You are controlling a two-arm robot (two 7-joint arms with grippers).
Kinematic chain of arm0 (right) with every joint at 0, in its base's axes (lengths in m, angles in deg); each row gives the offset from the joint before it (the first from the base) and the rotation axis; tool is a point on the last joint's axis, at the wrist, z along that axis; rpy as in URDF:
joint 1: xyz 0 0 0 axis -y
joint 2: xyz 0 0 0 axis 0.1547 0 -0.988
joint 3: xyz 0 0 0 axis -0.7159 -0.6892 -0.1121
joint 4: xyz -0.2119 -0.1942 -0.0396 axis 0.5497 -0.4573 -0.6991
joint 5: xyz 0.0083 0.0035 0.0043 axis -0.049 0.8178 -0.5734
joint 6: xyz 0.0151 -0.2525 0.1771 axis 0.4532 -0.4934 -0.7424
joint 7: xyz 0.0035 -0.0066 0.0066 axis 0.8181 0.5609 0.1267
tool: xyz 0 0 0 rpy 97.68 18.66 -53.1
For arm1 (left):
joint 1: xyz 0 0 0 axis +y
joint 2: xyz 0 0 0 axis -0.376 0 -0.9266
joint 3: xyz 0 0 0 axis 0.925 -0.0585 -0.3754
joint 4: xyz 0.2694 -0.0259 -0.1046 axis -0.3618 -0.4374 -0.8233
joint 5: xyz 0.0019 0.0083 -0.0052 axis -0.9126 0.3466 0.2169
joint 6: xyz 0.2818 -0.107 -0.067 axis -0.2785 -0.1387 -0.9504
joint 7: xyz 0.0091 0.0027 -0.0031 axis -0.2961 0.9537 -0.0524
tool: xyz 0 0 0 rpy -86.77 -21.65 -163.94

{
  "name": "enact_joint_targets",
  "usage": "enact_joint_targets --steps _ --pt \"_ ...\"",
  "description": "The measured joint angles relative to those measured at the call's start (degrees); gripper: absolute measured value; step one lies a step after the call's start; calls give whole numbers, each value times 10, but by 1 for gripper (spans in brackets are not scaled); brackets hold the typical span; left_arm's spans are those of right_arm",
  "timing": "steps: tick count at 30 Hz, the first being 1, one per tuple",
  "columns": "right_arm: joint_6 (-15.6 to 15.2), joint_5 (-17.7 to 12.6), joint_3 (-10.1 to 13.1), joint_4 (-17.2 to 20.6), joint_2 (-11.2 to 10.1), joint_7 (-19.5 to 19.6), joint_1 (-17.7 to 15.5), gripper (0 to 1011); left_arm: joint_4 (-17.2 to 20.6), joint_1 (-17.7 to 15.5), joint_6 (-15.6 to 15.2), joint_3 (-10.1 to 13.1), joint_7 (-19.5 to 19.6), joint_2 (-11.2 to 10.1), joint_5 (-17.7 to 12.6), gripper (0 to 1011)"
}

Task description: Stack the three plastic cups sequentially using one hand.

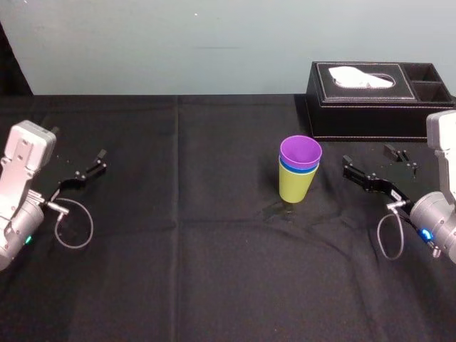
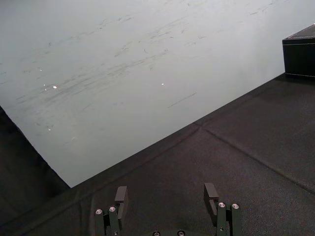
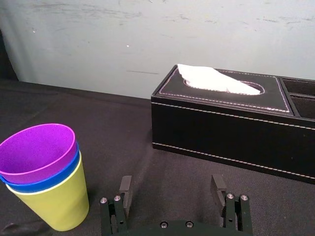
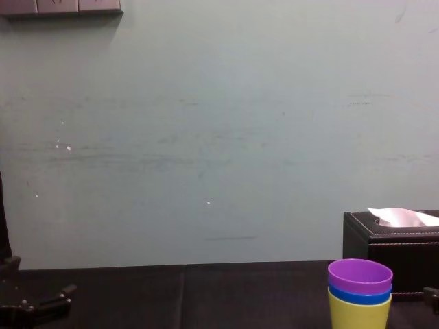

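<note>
I count three cups, and they make one stack. The yellow-green cup (image 1: 296, 187) stands upright on the black tabletop (image 1: 178, 249). The blue cup (image 1: 298, 169) sits inside it, with just its rim peeking out. The purple cup (image 1: 300, 151) sits inside the blue one and is on top, with its mouth facing up. Seen from my head, the stack is at about 2 o'clock from the middle of the tabletop.

I have two sets of fingers, and both hold nothing. My right fingers (image 1: 347, 165) are near the stack at its 3 o'clock side, not touching it. They are spread wide. My left fingers (image 1: 98, 161) are far off at 9 o'clock, low over the tabletop, and they are spread wide too.

There is one black tissue box (image 1: 370, 100) at about 1 o'clock from the stack, at the back edge by the wall. One white tissue (image 1: 360, 76) pokes up out of the slot in its lid. The box has two small pockets (image 1: 426, 80) at its right end. I cannot tell what is in them.
</note>
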Motion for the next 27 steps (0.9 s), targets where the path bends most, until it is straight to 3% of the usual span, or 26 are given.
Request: enact_joint_targets --steps 27 --pt "-1 1 -1 1 0 3 0 1003 0 0 0 0 0 0 0 1011"
